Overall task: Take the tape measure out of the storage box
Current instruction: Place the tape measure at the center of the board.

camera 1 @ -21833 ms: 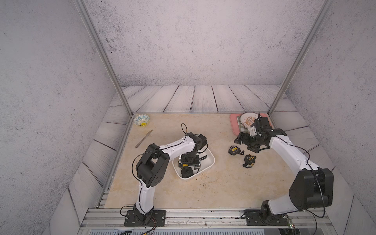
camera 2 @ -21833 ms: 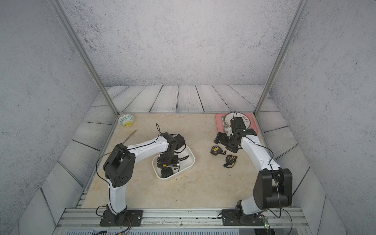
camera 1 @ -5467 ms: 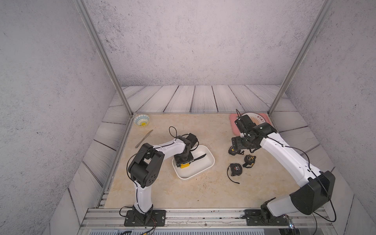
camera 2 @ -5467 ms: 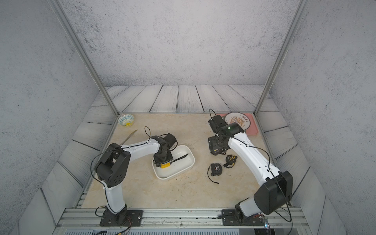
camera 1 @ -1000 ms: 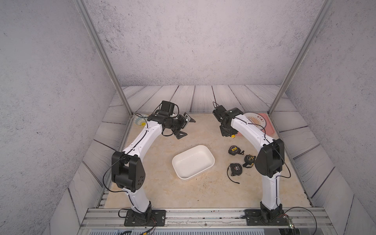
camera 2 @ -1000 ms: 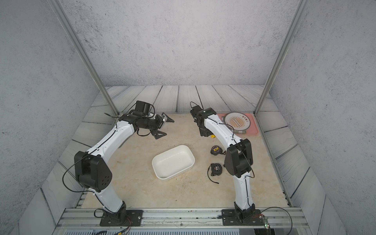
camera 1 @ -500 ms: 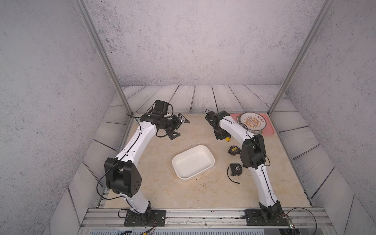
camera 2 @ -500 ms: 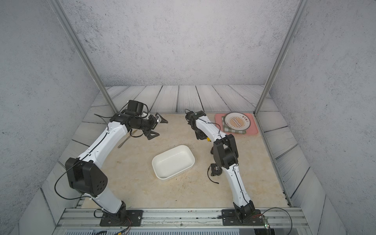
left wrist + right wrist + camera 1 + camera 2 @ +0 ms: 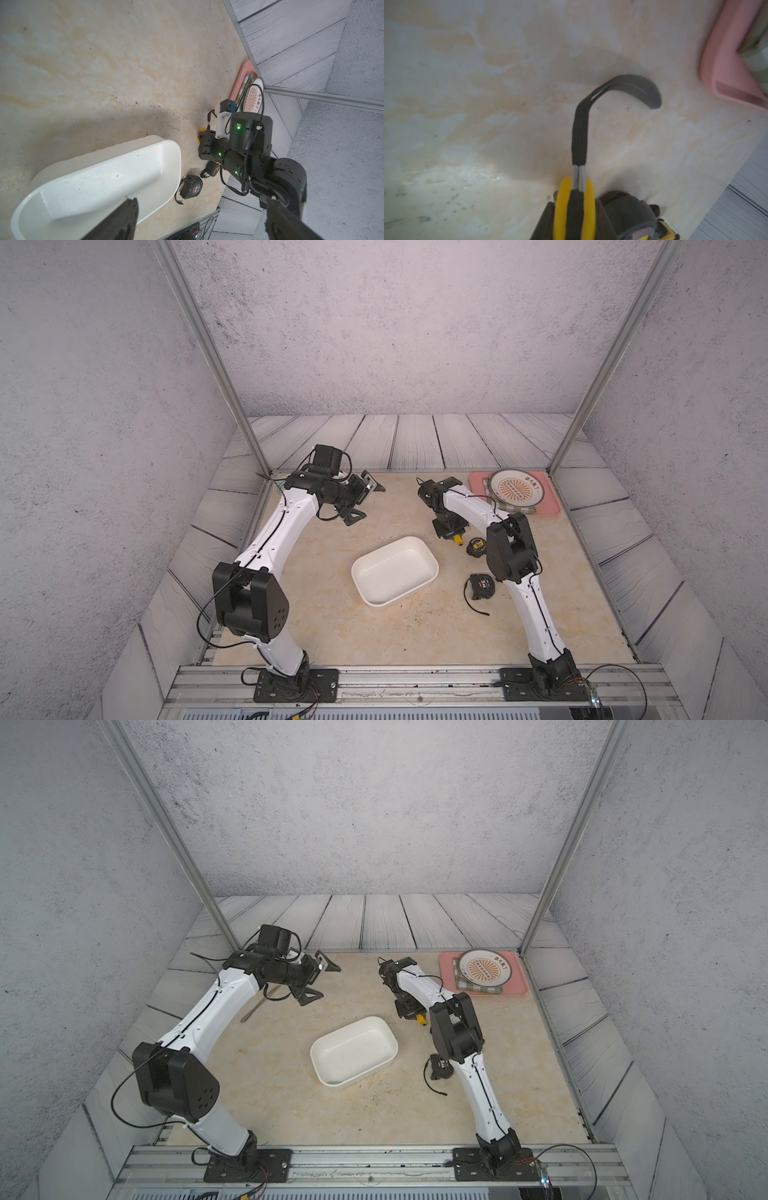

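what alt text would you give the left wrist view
An empty white storage box sits on a beige table, framed by the open left gripper. Just past it the right gripper clamps a yellow tape measure, with two black tape measures on the table and a pink tray beyond.

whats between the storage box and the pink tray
The right gripper, shut on a yellow tape measure, sits between the storage box and the pink tray. Both top views show it.
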You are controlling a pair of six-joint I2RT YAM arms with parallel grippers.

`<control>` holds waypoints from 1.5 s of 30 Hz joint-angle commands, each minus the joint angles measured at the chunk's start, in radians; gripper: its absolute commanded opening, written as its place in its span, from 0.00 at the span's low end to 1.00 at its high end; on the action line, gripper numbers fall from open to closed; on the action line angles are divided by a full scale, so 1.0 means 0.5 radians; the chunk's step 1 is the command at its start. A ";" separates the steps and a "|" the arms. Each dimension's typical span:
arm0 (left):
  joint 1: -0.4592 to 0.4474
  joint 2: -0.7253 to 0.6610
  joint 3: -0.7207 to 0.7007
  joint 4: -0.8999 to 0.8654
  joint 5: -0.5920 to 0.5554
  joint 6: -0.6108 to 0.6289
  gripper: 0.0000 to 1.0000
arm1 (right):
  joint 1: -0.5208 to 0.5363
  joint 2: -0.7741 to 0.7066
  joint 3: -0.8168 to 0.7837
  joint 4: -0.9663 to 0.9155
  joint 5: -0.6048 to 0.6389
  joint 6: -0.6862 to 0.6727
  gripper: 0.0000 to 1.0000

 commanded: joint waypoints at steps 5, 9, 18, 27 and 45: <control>0.027 -0.065 0.004 -0.037 -0.023 0.023 1.00 | 0.002 0.102 0.007 -0.027 -0.127 0.002 0.00; 0.027 -0.058 0.002 -0.031 -0.019 0.019 1.00 | 0.003 0.113 0.021 -0.054 -0.121 0.000 0.00; 0.027 -0.052 0.001 -0.025 0.000 0.013 1.00 | 0.005 0.088 -0.009 -0.060 -0.111 0.018 0.35; 0.027 -0.053 -0.004 -0.022 0.011 0.019 1.00 | 0.010 0.015 -0.029 -0.036 -0.086 0.039 0.58; 0.034 0.051 0.201 -0.117 -0.035 0.249 0.99 | 0.044 -0.643 -0.152 0.083 -0.050 0.058 0.93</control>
